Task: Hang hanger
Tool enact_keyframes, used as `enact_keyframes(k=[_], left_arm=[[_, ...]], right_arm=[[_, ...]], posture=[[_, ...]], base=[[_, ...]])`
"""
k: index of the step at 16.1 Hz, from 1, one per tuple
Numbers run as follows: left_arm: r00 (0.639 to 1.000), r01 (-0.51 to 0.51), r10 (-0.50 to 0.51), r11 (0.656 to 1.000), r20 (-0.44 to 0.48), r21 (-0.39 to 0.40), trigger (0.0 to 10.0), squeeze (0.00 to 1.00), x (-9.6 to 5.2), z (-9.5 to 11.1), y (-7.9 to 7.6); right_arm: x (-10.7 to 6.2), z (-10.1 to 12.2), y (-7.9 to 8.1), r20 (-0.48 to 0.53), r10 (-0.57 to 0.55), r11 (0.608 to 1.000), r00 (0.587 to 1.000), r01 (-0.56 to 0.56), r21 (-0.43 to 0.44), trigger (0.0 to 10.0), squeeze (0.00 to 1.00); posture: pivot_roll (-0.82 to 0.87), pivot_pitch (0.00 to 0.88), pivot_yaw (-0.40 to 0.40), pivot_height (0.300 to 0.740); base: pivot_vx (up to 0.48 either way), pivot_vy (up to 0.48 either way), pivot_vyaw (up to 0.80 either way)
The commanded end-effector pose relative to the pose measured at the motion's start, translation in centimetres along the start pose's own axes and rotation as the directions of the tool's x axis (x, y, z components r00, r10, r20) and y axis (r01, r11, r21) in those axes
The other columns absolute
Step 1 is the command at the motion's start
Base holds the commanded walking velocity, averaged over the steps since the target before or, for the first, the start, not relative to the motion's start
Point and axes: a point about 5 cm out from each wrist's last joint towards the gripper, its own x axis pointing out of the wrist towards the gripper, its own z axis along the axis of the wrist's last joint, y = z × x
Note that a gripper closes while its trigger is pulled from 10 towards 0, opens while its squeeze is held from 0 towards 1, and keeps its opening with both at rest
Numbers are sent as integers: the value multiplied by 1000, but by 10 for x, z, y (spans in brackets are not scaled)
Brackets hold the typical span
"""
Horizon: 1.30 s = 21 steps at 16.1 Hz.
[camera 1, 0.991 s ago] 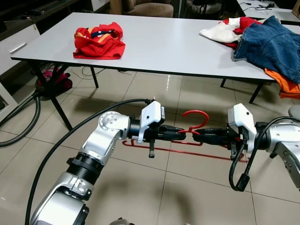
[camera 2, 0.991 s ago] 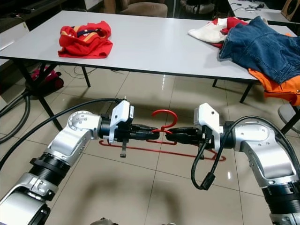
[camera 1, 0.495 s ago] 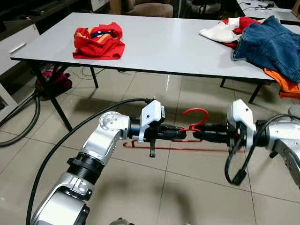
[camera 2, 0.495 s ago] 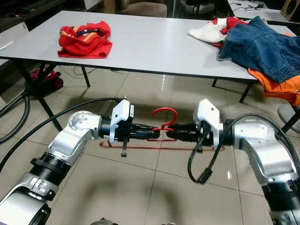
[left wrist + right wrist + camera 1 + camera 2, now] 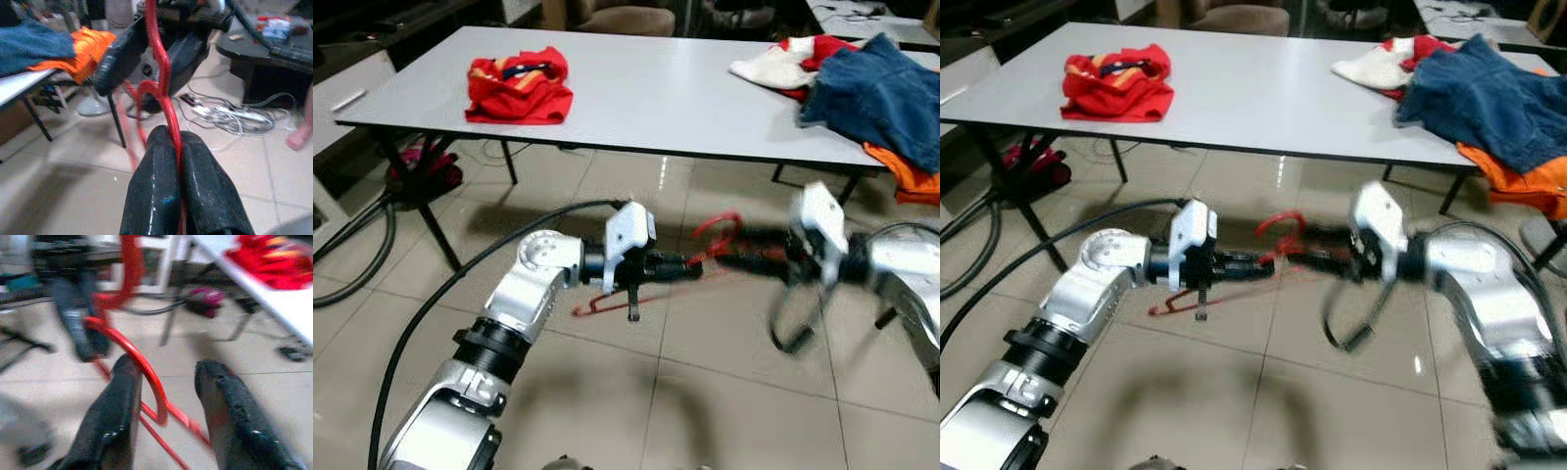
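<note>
One red hanger [image 5: 705, 257] hangs in the air over open floor [image 5: 705, 392], in front of the table [image 5: 646, 98] edge. Your left gripper [image 5: 168, 147] pinches its wire tight. Your right gripper [image 5: 166, 382] has let go; its fingers now sit apart around the shoulder wire, and the hanger has tipped.

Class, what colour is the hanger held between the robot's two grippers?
Red; the hanger shows best in the left wrist view.
</note>
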Motion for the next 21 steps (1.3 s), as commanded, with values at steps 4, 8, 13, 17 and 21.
enact_keyframes(k=[4,8,13,17,21], left_arm=[[995,77,-77,997,-59,-6,0,0,2,-10,-9],[994,86,-87,996,-62,-8,0,0,4,-13,-13],[991,113,-114,993,-69,-12,0,0,6,-15,-19],[992,111,-112,994,-64,-22,0,0,7,-18,-23],[995,63,-66,997,-80,-37,0,0,9,-21,-21]], right_arm=[[-24,26,-50,134,-424,899,896,434,-57,10000,1000],[-35,40,-73,298,-674,707,676,707,-3,10000,1000],[-40,47,-80,377,-726,635,575,771,48,10000,1000],[-56,56,-88,437,-813,458,385,886,72,10000,1000],[-61,67,-84,493,-842,292,219,953,77,10000,0]], posture=[[-99,0,21,740],[-97,0,20,740],[-99,0,19,740],[-97,5,17,740],[-92,11,20,740]], base=[[0,0,0],[0,0,0],[0,0,0],[0,0,0],[0,0,0]])
